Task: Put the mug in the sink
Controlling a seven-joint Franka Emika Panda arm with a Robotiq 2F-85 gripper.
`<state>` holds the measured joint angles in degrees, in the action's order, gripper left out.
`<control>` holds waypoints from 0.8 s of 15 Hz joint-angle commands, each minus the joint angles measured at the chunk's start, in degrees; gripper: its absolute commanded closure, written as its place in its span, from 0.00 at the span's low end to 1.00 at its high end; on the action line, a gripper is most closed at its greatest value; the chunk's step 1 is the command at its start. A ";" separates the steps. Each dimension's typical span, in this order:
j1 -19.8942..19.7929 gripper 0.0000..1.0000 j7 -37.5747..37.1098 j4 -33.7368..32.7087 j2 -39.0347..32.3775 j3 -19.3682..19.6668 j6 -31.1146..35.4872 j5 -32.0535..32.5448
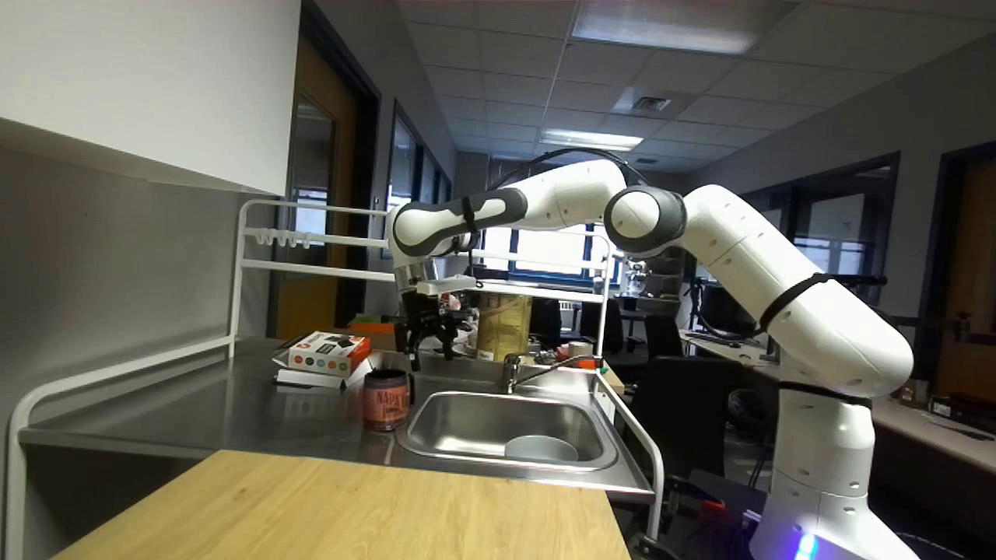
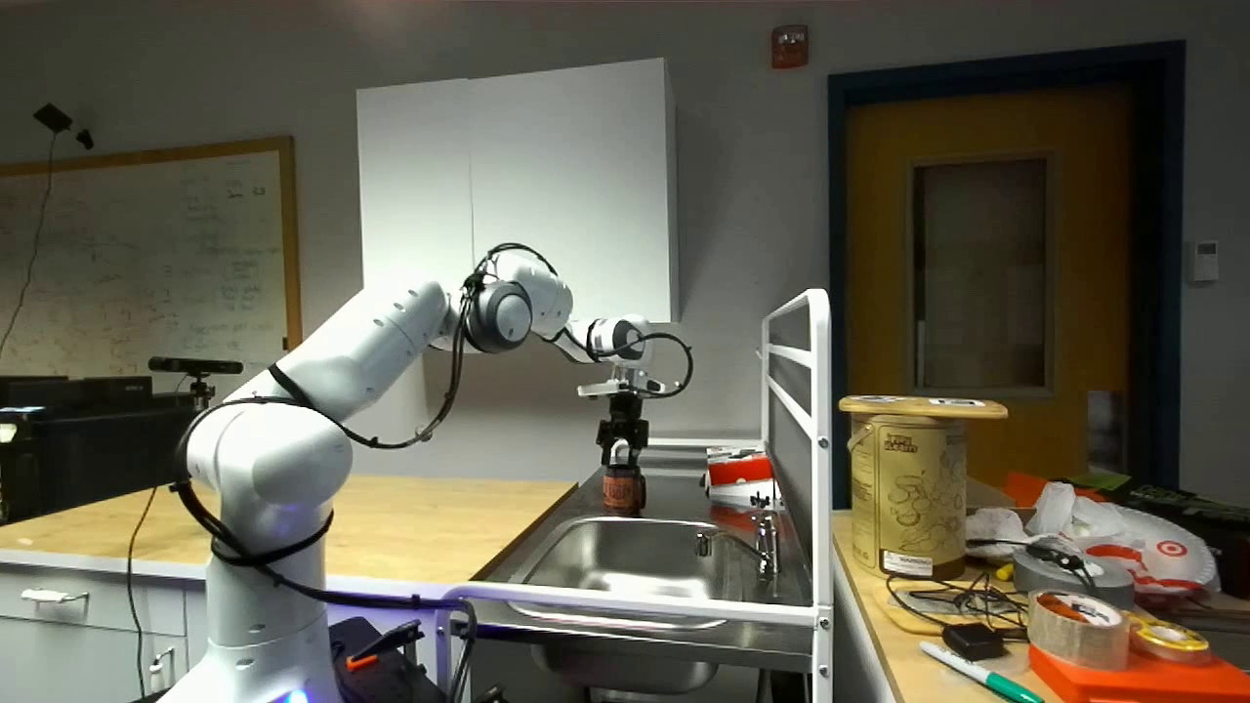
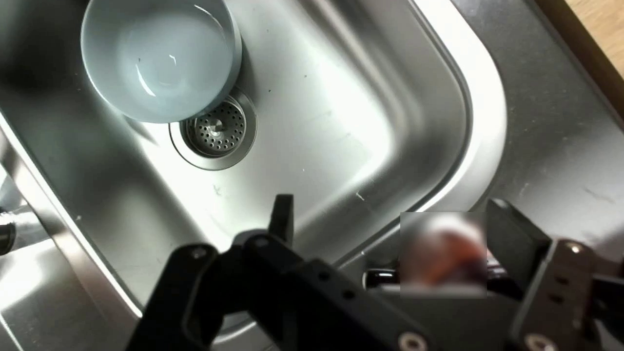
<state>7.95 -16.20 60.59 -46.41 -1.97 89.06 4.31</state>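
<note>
The mug point(image 1: 387, 400) is dark with a reddish-orange band and lettering. It stands upright on the steel counter beside the sink point(image 1: 475, 426), its handle toward the basin. It also shows in an exterior view point(image 2: 622, 491). In the wrist view, part of the mug point(image 3: 382, 278) shows low between the fingers; a blurred patch covers much of it. My gripper point(image 1: 432, 361) is open and empty, pointing down. It hovers above the mug, apart from it in an exterior view point(image 1: 432, 361). Its fingers point(image 3: 392, 208) are spread wide in the wrist view. The sink point(image 3: 312, 122) lies below.
A pale bowl point(image 3: 161, 58) sits in the sink by the drain point(image 3: 217, 127). A faucet point(image 1: 513, 373) stands at the sink's back edge. A red and white box point(image 1: 327, 354) lies behind the mug. A white rail point(image 2: 820, 439) borders the counter. A wooden tabletop point(image 1: 373, 505) adjoins it.
</note>
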 commanded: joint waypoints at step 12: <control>-2.11 0.00 -3.43 -25.61 -17.50 0.31 -7.59 -4.17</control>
<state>6.65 -17.84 40.19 -60.07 -1.56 83.86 1.34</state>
